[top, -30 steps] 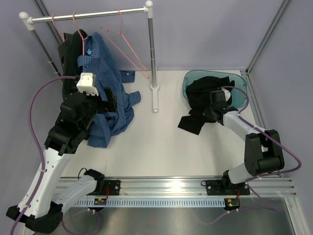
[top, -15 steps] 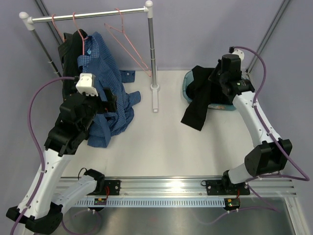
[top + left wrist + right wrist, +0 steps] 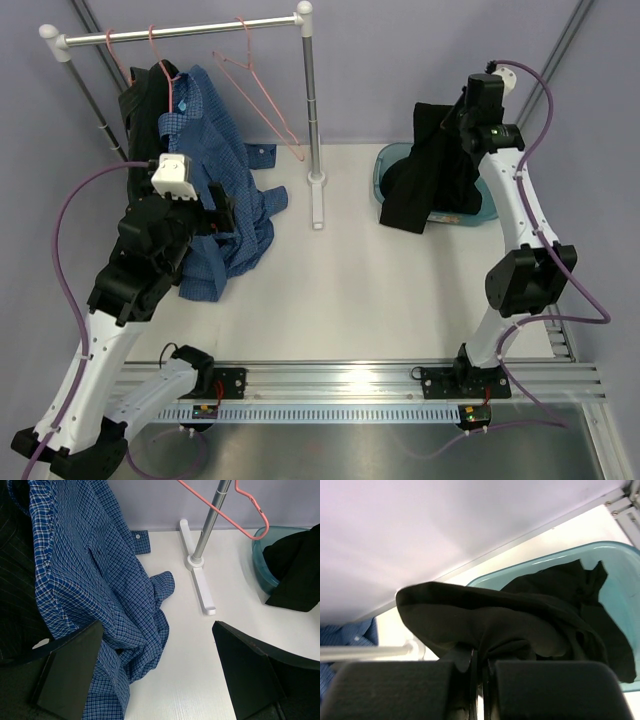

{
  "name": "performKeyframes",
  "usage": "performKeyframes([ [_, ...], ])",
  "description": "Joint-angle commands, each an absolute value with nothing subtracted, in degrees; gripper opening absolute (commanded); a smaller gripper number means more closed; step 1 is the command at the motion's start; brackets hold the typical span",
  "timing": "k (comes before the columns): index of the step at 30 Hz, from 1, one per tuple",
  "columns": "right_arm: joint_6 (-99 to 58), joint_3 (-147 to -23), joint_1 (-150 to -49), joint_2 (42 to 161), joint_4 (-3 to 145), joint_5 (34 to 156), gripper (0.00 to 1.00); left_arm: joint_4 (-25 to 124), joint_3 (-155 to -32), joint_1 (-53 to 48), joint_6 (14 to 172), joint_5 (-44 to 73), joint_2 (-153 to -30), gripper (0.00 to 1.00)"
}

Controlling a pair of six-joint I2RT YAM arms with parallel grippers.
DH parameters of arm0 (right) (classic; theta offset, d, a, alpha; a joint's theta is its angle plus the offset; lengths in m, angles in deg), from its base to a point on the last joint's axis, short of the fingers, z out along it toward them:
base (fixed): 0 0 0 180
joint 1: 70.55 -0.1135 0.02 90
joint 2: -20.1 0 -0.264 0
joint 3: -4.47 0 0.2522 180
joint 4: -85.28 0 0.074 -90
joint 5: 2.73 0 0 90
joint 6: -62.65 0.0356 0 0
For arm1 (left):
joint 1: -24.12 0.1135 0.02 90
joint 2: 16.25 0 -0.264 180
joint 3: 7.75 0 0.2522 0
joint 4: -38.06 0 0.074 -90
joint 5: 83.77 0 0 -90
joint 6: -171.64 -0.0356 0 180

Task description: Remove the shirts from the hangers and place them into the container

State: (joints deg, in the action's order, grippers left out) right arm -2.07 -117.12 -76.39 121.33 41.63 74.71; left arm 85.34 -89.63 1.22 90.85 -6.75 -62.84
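- Pale lilac walls round a white matte table (image 3: 340, 290), with a white-and-silver metal rail (image 3: 190, 30) standing across its far left on a flat white foot
- At far right, the container (image 3: 381, 178): translucent teal plastic, rectangular, with rounded corners and a rim
- Inside it, the lower folds of a black shirt (image 3: 432, 175), soft and dull, with one lower corner hanging outside the tub's left rim; cannot tell whether that corner touches the table
- Right gripper (image 3: 481, 665) raised above the tub, fingers pressed tight together on the top of that black shirt, cloth bunched over them in the wrist view
- Left gripper (image 3: 157, 665) spread wide and holding nothing, close by the blue shirt (image 3: 90, 570)
- Blue shirt in a fine check weave, rumpled, hanging from the rail's left part and pooling on the table
- Just left of it, a very dark shirt (image 3: 145, 95) hanging from the rail, faint stripes showing in the wrist view
- Hangers (image 3: 255, 85) of thin pink-red wire, triangular with hooks; one empty, tilted, near the rail's right post
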Motion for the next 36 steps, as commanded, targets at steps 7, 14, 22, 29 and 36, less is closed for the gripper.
performKeyframes([
  [7, -1.4, -117.8, -71.4, 127.3, 41.3, 72.7, 0.00, 82.9, -89.7, 1.4, 89.9, -7.3, -63.0, 0.99],
  [14, 5.7, -104.0, -69.1, 130.9, 44.1, 73.6, 0.00, 82.9, -89.6, 1.4, 89.6, -7.0, -63.4, 0.99],
  [22, 6.0, -106.5, -68.5, 137.5, 39.2, 74.6, 0.20, 83.7, -89.6, 1.4, 89.8, -7.2, -62.8, 0.99],
  [29, 1.4, -105.0, -68.7, 127.6, 40.7, 75.1, 0.70, 84.3, -90.9, 1.4, 89.9, -7.4, -62.6, 0.99],
  [36, 0.7, -93.3, -72.1, 114.6, 44.4, 77.4, 0.92, 84.3, -92.3, 1.4, 90.3, -6.5, -63.4, 0.99],
])
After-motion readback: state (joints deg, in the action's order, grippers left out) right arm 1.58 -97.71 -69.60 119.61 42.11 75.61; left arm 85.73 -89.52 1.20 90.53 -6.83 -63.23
